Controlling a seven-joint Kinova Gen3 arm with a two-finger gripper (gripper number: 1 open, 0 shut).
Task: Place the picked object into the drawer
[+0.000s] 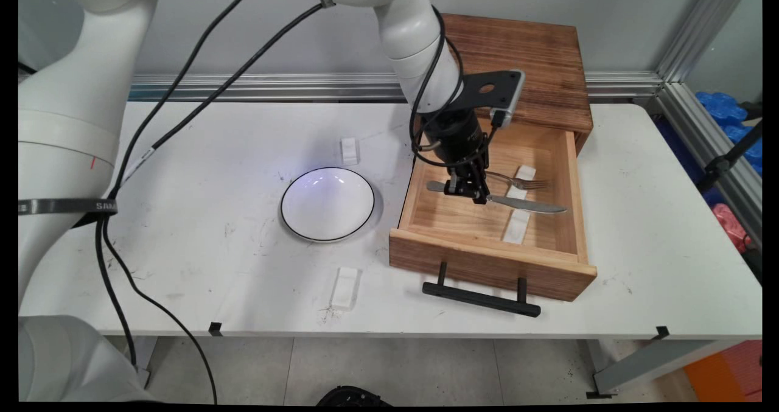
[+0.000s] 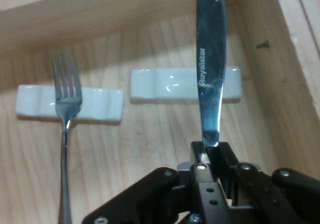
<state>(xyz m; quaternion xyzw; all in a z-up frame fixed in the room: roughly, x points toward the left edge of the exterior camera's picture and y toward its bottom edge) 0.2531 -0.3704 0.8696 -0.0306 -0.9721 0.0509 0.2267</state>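
My gripper (image 1: 471, 194) is down inside the open wooden drawer (image 1: 487, 266) and is shut on a silver table knife (image 1: 529, 205). In the hand view the knife (image 2: 210, 74) runs out from between my gripper (image 2: 210, 151) and crosses a white cutlery rest (image 2: 175, 84). Whether the blade touches that rest I cannot tell. A silver fork (image 2: 65, 94) lies beside it, with its tines on a second white rest (image 2: 95, 104). In the main view the fork (image 1: 526, 183) sits just behind the knife.
The drawer juts from a dark wooden cabinet (image 1: 523, 65) at the back, its black handle (image 1: 481, 296) towards the near edge. A white bowl with a black rim (image 1: 327, 204) stands left of the drawer. Two more white rests (image 1: 349, 150) (image 1: 345, 287) lie behind and in front of the bowl.
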